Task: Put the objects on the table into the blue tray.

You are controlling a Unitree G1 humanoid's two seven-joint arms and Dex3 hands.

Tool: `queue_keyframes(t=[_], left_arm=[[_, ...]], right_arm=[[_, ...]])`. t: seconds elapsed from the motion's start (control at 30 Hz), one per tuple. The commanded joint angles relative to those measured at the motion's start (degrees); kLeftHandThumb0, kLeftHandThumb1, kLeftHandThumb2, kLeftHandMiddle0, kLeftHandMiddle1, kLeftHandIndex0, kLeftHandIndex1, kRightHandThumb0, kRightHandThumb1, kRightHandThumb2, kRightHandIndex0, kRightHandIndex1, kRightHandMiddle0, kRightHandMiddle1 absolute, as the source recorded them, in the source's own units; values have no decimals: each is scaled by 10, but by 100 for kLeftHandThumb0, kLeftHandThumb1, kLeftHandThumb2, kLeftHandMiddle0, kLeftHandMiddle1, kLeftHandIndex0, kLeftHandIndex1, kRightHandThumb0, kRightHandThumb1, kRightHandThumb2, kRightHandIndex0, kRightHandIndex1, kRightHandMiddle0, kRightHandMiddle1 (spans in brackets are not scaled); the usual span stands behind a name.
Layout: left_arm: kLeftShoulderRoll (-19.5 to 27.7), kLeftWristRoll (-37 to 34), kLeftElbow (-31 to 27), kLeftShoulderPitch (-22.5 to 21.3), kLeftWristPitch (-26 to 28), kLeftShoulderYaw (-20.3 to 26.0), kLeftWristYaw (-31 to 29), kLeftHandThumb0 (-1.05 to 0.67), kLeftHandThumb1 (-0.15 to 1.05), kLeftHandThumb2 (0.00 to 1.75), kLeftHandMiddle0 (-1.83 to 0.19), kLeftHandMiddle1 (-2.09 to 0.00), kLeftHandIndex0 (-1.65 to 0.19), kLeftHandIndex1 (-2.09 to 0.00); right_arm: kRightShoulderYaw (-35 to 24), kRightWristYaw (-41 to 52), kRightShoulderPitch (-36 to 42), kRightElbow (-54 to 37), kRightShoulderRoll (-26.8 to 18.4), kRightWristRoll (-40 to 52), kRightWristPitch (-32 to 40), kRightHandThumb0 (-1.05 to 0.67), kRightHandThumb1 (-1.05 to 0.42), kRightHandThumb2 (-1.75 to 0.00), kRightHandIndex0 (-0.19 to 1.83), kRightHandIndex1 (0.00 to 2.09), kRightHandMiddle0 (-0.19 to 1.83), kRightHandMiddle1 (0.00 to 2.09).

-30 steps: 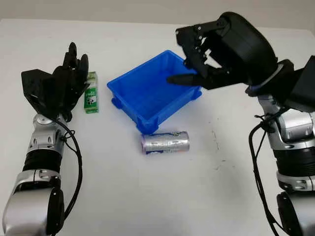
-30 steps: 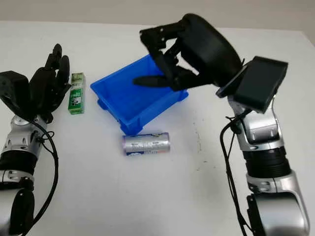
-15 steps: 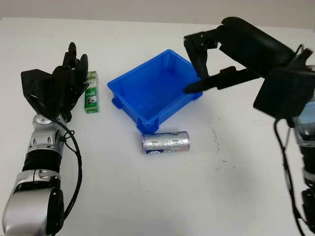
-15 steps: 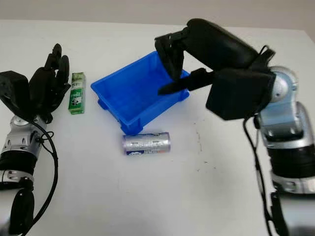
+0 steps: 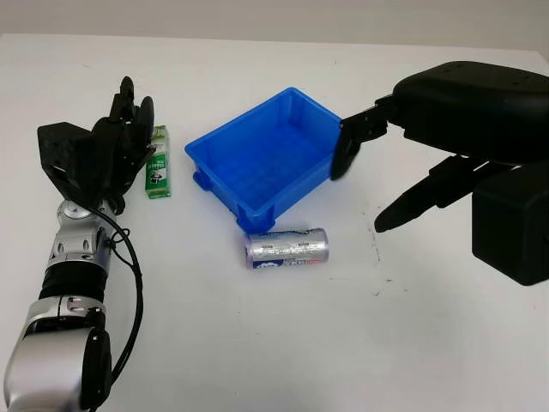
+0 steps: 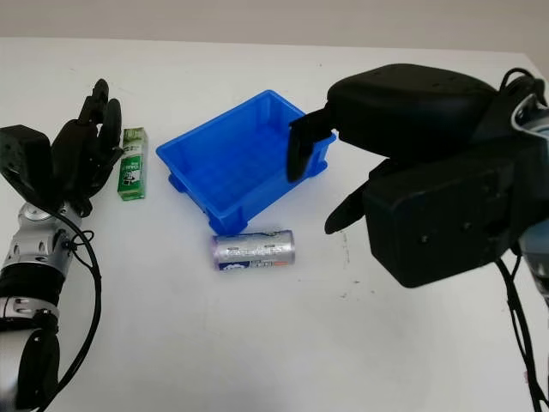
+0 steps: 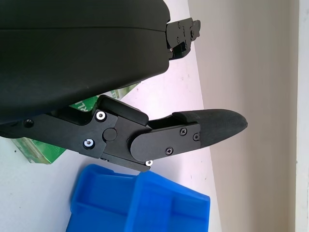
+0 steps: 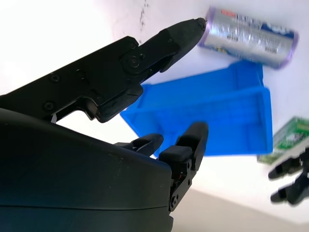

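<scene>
A blue tray (image 5: 257,167) stands tilted at the table's middle back, with nothing in it. A silver can (image 5: 287,248) lies on its side just in front of the tray. A small green carton (image 5: 158,163) lies left of the tray. My right hand (image 5: 364,180) hovers open at the tray's right corner, above and to the right of the can, holding nothing. In the right wrist view the can (image 8: 251,36) lies beyond a fingertip (image 8: 186,29), with the tray (image 8: 212,118) beside it. My left hand (image 5: 120,142) stands open just left of the green carton (image 7: 36,147).
The white table (image 5: 257,343) stretches wide in front of the can. A few dark specks (image 5: 377,249) mark it to the right of the can. A pale wall (image 7: 251,72) rises behind the table.
My right hand has swung down and to the right, off the tray's interior to its right corner. The left hand, can and carton have not moved.
</scene>
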Motion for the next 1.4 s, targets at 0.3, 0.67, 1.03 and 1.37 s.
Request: queue_keyframes(t=[0.3,0.67,1.03,1.37], left_arm=[[8,8,-5,-9,-1,-3,3,-77,105,61,19,0,19,0],[8,6,0,-13,1,-2,-3,-77,105,61,19,0,19,0],[9,6,-7,-9,3,0,-1,-76,105,62,19,0,19,0],[8,6,-3,-13,4,-1,-2,-77,105,61,19,0,19,0]], right_arm=[[25,19,-9,52,10,57,-41,-82,-78,-5,-18,8,-18,1],[34,27,-23,56,9,65,-39,-83,-80,-6,-11,5,-10,6],[60,53,-55,37,-12,20,-2,-81,-80,-6,15,14,15,7],[69,89,-70,38,-12,16,9,-83,-79,-5,52,64,28,6]])
